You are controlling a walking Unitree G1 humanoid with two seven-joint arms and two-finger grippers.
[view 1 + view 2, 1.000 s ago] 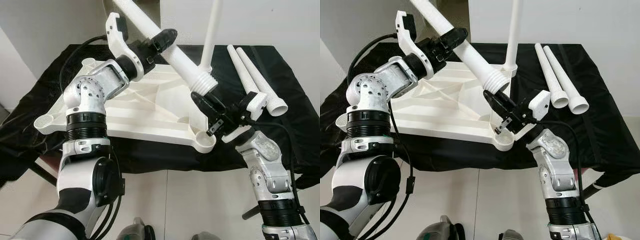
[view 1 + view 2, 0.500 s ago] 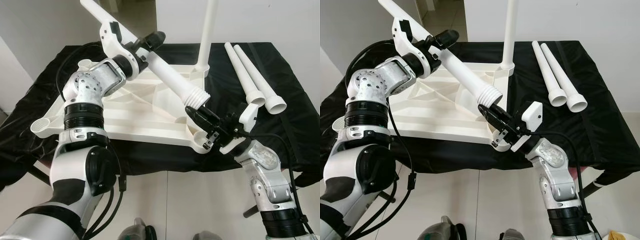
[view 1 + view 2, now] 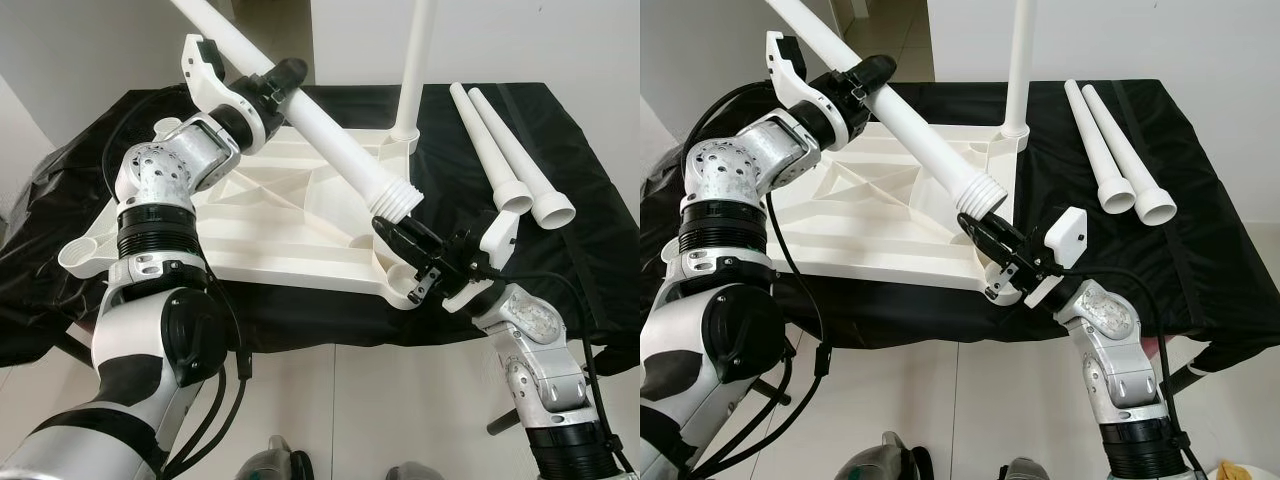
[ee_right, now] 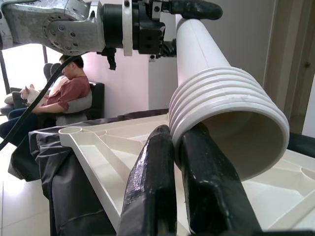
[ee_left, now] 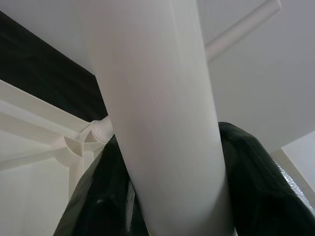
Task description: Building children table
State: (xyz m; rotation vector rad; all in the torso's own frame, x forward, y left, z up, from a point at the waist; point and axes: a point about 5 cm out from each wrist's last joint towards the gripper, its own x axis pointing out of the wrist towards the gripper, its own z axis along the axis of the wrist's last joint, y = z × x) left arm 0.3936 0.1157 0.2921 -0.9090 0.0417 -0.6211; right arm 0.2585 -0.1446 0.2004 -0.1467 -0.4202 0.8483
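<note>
A white tabletop [image 3: 270, 235] lies upside down on a black-draped table. My left gripper [image 3: 281, 79] is shut on a white table leg [image 3: 335, 145], held tilted. The leg's threaded end [image 3: 398, 200] hangs just above the tabletop's front right corner socket [image 3: 417, 287]. In the left wrist view the black fingers [image 5: 96, 206] clasp the leg [image 5: 162, 123] from both sides. My right gripper [image 3: 393, 228] is shut on the rim of the threaded end [image 4: 231, 118], one finger inside the leg's opening and one outside.
One leg [image 3: 413, 70] stands upright in the far right corner of the tabletop. Two loose legs [image 3: 497, 150] lie side by side on the black cloth [image 3: 590, 190] at the right. A person [image 4: 69, 88] sits on a sofa beyond the table. Pale floor lies below the front edge.
The leg's threaded end has come down toward the front right corner. My right gripper has moved down and left with it. My left gripper shifted slightly left.
</note>
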